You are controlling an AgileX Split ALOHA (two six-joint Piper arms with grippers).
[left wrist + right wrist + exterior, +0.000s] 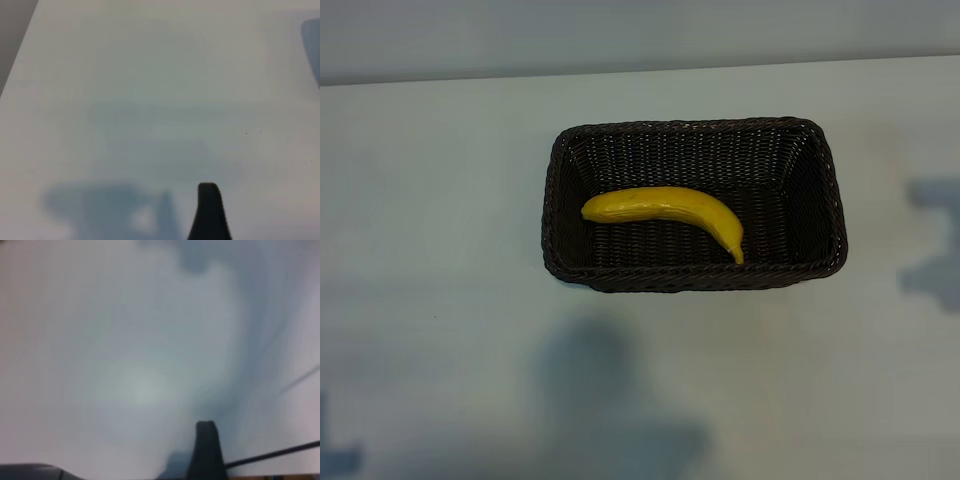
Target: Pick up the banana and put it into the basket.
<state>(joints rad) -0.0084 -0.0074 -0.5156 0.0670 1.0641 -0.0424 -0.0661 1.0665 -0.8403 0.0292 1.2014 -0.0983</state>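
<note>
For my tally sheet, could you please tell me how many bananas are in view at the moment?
1. The banana lies on the floor of the basket, curving from its left part toward its front wall. Neither wrist view shows another, and nothing appears to hide one.

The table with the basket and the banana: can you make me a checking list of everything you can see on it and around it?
Surface: pale table, bare around the basket, with soft shadows on it.
Job's things: banana lies inside the basket, on its floor; the basket stands near the table's middle.
Clutter: nothing seen.
Grippers: neither shows in the exterior view. Left gripper: one dark fingertip in its wrist view, over bare table, holding nothing seen. Right gripper: one dark fingertip in its wrist view, over bare table, holding nothing seen.
Cables: a thin dark cable beside the right fingertip.
Surroundings: a plain pale wall behind the table's far edge.
</note>
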